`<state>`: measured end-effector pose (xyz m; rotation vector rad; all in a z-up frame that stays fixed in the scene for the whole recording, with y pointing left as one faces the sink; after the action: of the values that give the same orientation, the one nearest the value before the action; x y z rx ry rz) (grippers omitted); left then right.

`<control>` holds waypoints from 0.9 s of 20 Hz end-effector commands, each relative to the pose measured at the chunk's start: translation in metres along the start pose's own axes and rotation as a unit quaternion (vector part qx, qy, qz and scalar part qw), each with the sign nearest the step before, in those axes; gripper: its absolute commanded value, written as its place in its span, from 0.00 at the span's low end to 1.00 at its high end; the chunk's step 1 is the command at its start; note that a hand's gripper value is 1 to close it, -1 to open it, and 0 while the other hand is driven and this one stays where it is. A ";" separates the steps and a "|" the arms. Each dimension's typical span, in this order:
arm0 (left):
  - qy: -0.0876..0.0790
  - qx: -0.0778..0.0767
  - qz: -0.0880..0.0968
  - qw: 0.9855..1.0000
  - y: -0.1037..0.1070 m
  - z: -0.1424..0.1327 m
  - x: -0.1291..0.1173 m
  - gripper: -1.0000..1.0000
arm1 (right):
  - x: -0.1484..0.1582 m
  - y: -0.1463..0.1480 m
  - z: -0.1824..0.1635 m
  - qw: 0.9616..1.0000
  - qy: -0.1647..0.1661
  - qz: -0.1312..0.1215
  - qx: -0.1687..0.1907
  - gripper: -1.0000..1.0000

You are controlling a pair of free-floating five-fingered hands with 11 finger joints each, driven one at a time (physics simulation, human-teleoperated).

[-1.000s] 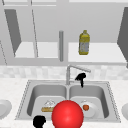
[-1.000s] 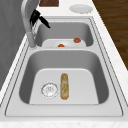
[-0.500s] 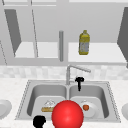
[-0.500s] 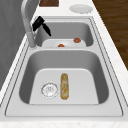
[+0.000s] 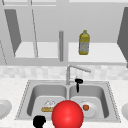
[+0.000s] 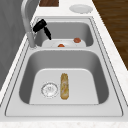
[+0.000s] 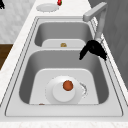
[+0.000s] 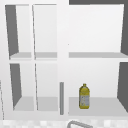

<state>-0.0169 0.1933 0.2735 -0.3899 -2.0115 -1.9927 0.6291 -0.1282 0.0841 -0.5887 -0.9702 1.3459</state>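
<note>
My right hand (image 5: 78, 83) hangs just right of the faucet (image 5: 68, 73), over the back of the right basin, its fingers straight and pointing down, holding nothing. The same hand (image 6: 40, 26) appears beside the faucet in the left side view and again (image 7: 94, 49) in the right side view. Below it a white plate (image 7: 58, 97) lies in the right basin with a small reddish round item (image 7: 67, 85) on it. My left hand (image 5: 38, 121) floats at the sink's front left edge, next to a big red ball (image 5: 67, 115). A bread loaf (image 6: 64, 85) lies in the left basin by the drain (image 6: 49, 89).
A yellow bottle (image 5: 84, 42) stands on the open shelf behind the sink, also bottle (image 8: 84, 96) in the upper view. White plates sit on the counter at the left (image 5: 3, 108) and the right (image 6: 80, 8) of the sink. A second small reddish piece (image 6: 77, 40) lies in the right basin.
</note>
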 end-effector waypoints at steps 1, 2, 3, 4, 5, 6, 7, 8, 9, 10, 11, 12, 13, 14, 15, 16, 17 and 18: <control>0.000 0.000 0.000 1.000 0.000 0.000 0.000 0.50 | 0.016 0.002 -0.006 0.999 0.033 -0.022 0.013 0.00; 0.000 0.000 0.000 1.000 0.000 0.000 0.000 0.50 | 0.019 0.002 -0.007 0.999 0.035 -0.024 0.029 0.00; 0.000 0.000 0.000 1.000 0.000 0.000 0.000 0.50 | 0.021 0.002 -0.006 0.998 0.037 -0.025 0.035 0.00; 0.000 0.000 0.000 1.000 0.000 0.000 0.000 0.50 | 0.023 0.003 -0.005 0.998 0.041 -0.025 0.039 0.00; 0.000 0.000 0.000 1.000 0.000 0.000 0.000 0.50 | 0.025 0.002 -0.003 0.998 0.047 -0.025 0.042 0.00; 0.000 0.000 0.000 1.000 0.000 0.000 0.000 0.50 | 0.026 0.002 -0.003 0.997 0.055 -0.025 0.044 0.00; 0.000 0.000 0.000 1.000 0.000 0.000 0.000 0.50 | 0.028 0.002 -0.002 0.997 0.064 -0.025 0.047 0.00; 0.000 0.000 0.000 1.000 0.000 0.000 0.000 0.50 | 0.030 0.002 -0.002 0.996 0.073 -0.025 0.050 0.00; 0.000 0.000 0.000 1.000 0.000 0.000 0.000 0.50 | 0.033 0.003 -0.002 0.995 0.080 -0.025 0.054 0.00; 0.000 0.000 0.000 1.000 0.000 0.000 0.000 0.50 | 0.035 0.003 -0.001 0.994 0.090 -0.026 0.056 0.00; 0.000 0.000 0.000 1.000 0.000 0.000 0.000 0.50 | 0.036 0.003 -0.001 0.993 0.098 -0.026 0.059 0.00; 0.000 0.000 0.000 1.000 0.000 0.000 0.000 0.50 | 0.038 0.003 -0.001 0.992 0.106 -0.026 0.061 0.00; 0.000 0.000 0.000 1.000 0.000 0.000 0.000 0.50 | 0.040 0.003 0.000 0.991 0.116 -0.026 0.064 0.00; 0.000 0.000 0.000 1.000 0.000 0.000 0.000 0.50 | 0.042 0.002 0.000 0.990 0.126 -0.027 0.065 0.00; 0.000 0.000 0.000 1.000 0.000 0.000 0.000 0.50 | 0.044 0.002 0.000 0.988 0.136 -0.027 0.067 0.00; 0.000 0.000 0.000 1.000 0.000 0.000 0.000 0.50 | 0.046 0.001 0.000 0.986 0.146 -0.026 0.069 0.00; 0.000 0.000 0.000 1.000 0.000 0.000 0.000 0.50 | 0.048 0.001 0.001 0.985 0.157 -0.026 0.071 0.00; 0.000 0.000 0.000 1.000 0.000 0.000 0.000 0.50 | 0.050 0.000 0.001 0.983 0.169 -0.026 0.073 0.00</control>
<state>-0.0169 0.1933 0.2735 -0.3899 -2.0115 -1.9927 0.6252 -0.0998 0.0967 -0.7307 -0.6764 1.2151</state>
